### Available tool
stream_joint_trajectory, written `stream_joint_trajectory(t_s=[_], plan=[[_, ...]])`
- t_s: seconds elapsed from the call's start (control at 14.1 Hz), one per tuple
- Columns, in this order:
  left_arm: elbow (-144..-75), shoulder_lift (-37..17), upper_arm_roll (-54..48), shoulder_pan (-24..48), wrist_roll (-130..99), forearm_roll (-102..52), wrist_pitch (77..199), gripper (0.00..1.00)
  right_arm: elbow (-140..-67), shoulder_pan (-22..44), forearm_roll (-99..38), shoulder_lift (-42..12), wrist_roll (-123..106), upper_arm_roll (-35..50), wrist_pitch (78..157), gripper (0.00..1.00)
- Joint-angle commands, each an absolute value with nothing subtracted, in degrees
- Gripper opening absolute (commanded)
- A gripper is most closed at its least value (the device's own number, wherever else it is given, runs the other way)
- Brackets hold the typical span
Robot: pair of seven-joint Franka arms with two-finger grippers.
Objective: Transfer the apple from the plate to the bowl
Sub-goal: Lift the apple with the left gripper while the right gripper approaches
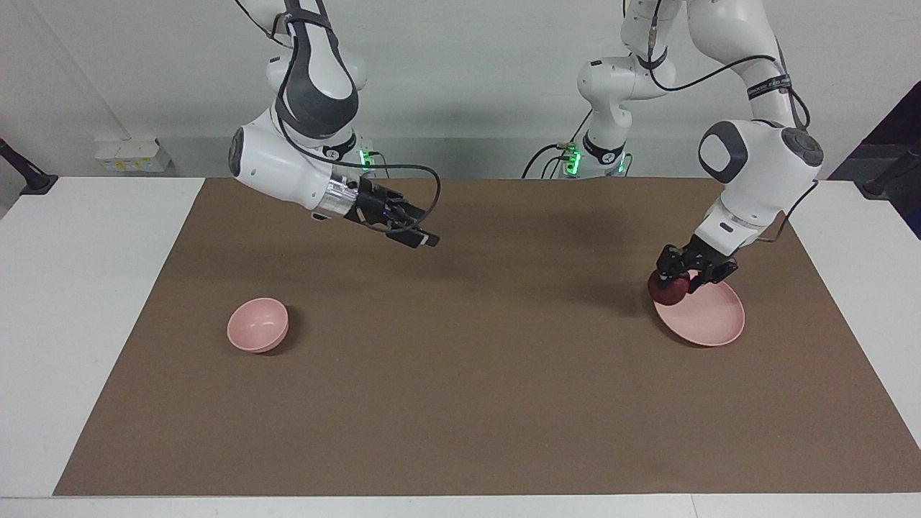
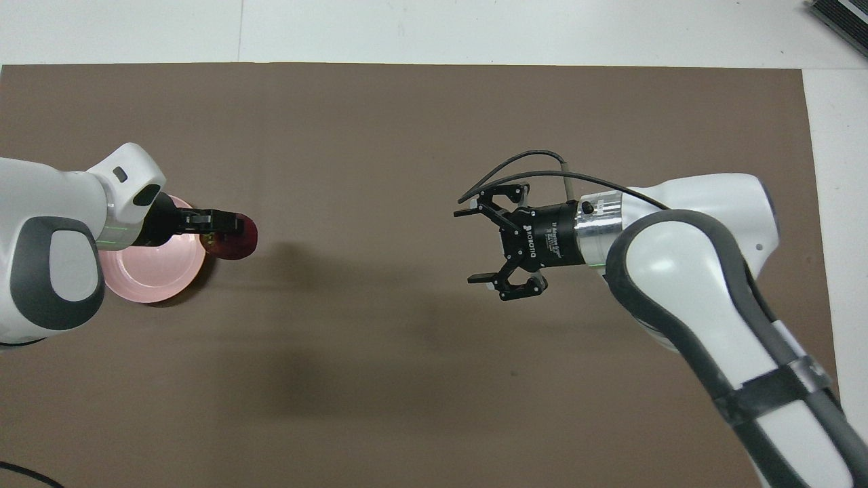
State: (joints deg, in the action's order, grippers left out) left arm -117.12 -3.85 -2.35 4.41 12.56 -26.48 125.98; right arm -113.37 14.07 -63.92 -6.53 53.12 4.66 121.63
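Showing only facing: bowl (image 1: 257,325)

— What's the room like?
— Plain white wall (image 1: 468,65), evenly lit. A white desk (image 1: 86,302) with a big brown mat (image 1: 460,403) covering most of it.
— Anything else?
— A white power strip (image 1: 133,156) by the wall.

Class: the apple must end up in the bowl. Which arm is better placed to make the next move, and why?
Left. Its tool is shut on the apple, lifted at the plate's edge. The right tool hangs open and empty over the mat, though closer to the bowl, perhaps awaiting a handover.
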Motion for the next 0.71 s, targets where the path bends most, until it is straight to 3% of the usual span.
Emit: stream_joint_trajectory(t_s=[0.0,0.64], plan=[[-116.72,-2.90,-2.72,7.63,11.43,-32.94,124.10,0.00,-113.64,17.12,-67.84,-8.96,53.97,4.83,127.16,1.00],[-117.25,-1.67,-9.39,10.46,8.44,-47.63,124.89,0.00,-110.66,21.09,-82.79,-17.75,51.77,4.92,133.42,1.00]])
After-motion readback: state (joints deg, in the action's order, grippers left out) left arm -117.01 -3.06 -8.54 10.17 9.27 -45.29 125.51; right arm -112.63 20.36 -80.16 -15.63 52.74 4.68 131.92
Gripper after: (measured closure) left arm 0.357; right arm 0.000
